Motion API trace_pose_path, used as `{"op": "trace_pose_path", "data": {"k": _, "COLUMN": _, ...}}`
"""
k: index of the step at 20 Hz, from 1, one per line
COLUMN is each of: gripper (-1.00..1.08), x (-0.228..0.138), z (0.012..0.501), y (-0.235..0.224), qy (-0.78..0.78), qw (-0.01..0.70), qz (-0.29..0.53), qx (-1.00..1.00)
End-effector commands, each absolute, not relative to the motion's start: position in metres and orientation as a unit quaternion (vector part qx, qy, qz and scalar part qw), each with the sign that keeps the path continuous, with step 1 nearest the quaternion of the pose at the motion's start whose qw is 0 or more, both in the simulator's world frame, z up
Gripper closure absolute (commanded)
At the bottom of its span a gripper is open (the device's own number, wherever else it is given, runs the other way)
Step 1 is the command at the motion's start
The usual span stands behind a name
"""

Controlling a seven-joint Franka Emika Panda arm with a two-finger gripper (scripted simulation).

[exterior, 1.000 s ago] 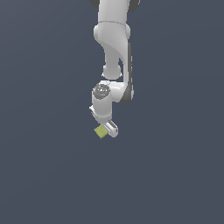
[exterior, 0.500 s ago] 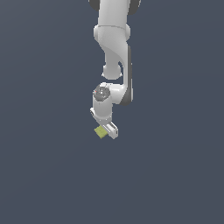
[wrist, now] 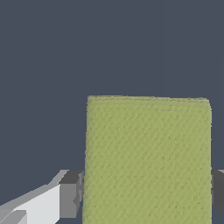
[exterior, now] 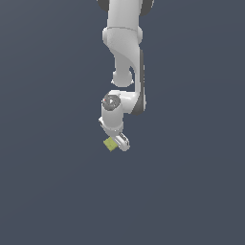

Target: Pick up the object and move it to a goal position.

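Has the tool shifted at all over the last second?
No clear move: the tool and yellow-green block sit at about the same spot in the exterior view's frame.

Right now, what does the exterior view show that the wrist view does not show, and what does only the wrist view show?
Only the exterior view shows the white arm reaching down from above, and how small the yellow-green block is beside the gripper. Only the wrist view shows the block up close, with its plain, finely textured face, and a grey finger pad on each side of it; whether the pads touch it is unclear. Both show the block at the fingers against a plain dark background.
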State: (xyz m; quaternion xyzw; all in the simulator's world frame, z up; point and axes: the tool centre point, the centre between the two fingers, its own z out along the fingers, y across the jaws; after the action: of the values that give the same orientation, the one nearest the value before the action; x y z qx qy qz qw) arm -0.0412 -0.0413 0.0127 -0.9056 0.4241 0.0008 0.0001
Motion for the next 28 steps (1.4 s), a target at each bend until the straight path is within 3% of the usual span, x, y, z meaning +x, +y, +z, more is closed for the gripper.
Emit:
{"op": "trace_pose_path", "data": {"k": 1, "gripper": 1.08, "x": -0.04, "z": 0.018, "y": -0.04, "qy": 0.424, "qw": 0.001, "qz": 0.0, "qx": -0.906}}
{"op": "trace_pose_path", "data": {"k": 8, "gripper": 1.08, "x": -0.035, "z": 0.055, "y": -0.031, "qy": 0.424, "qw": 0.001, "qz": 0.0, "qx": -0.906}}
{"op": "trace_pose_path", "data": {"k": 28, "gripper": 1.08, "x": -0.008, "z": 0.227, "y": 0.009, "qy": 0.425, "qw": -0.001, "qz": 0.0, "qx": -0.905}}
